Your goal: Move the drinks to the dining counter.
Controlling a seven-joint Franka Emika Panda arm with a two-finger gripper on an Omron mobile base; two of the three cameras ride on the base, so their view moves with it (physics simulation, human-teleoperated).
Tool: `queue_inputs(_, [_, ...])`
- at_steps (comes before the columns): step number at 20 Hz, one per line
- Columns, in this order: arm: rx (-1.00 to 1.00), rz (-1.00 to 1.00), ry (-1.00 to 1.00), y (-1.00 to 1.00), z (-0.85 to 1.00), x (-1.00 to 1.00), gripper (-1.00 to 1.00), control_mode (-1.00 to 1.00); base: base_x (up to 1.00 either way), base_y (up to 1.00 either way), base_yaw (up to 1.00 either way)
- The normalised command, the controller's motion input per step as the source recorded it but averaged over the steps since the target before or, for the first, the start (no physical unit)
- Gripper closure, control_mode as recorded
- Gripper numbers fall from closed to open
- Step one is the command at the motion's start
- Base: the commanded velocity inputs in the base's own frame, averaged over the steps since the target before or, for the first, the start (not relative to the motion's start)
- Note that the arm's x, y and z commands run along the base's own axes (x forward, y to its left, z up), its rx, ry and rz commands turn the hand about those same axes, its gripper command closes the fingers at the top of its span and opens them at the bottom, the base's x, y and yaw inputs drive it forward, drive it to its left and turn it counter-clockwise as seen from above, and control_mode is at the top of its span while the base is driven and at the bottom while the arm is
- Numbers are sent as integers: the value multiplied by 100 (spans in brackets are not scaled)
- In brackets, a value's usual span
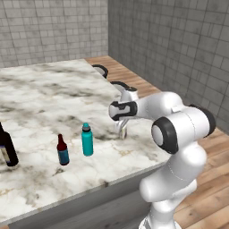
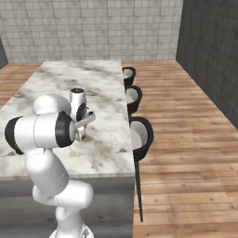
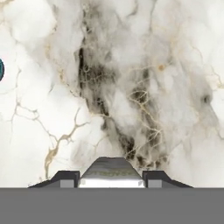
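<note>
My gripper [image 1: 121, 126] points down over the dining counter [image 1: 44, 98], shut on a small pale can [image 1: 123, 133] near the counter's right side. In the hand view the can [image 3: 111, 171] sits between the two fingertips [image 3: 65, 177], low over the marble; I cannot tell whether it touches. In the right base view the can [image 2: 83, 135] peeks out below the hand [image 2: 82, 122]. To its left on the counter stand a teal water bottle [image 1: 87, 140], a small brown-red bottle [image 1: 62, 150] and a tall dark wine bottle [image 1: 6, 150], all upright.
Dark round stools [image 2: 139, 135] [image 2: 134, 95] [image 2: 129, 74] line the counter's right edge. Wooden floor [image 2: 186, 139] lies beyond them, with tiled walls behind. The counter's front edge [image 1: 89, 190] runs close to my base.
</note>
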Motion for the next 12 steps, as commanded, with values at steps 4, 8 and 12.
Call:
queue_inputs(4, [0, 1, 0, 0, -41, 15, 100, -100, 0, 0, 0])
queue_inputs(8, [0, 1, 0, 0, -21, 0, 100, -100, 0, 0, 0])
queue_inputs(12, [0, 0, 0, 0, 0, 0, 100, -100, 0, 0, 0])
